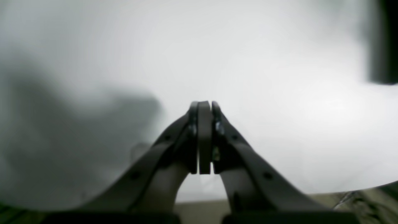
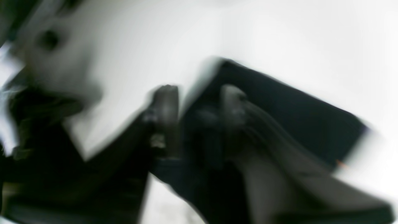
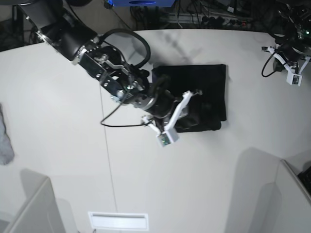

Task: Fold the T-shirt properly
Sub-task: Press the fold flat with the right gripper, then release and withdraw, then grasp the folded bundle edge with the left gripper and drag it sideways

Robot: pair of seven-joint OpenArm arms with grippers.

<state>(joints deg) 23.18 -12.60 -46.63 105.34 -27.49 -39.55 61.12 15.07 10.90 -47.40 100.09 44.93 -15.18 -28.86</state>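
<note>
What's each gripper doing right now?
Left gripper: shut, empty, over the bare table.
Right gripper: above the black T-shirt; too blurred to tell its grip.

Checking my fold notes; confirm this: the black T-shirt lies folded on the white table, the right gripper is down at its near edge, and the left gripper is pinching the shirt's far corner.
Two things are wrong: the left gripper is shut on nothing, over bare table, as the left wrist view shows. And the right gripper is in the air above the T-shirt, not down at its near edge. The rest stands: the T-shirt lies folded.

You've got the T-shirt (image 3: 204, 82) folded into a black rectangle on the white table (image 3: 194, 179), right gripper (image 3: 193, 104) held above its near left edge, grey cloth (image 3: 4, 141) far off.
</note>
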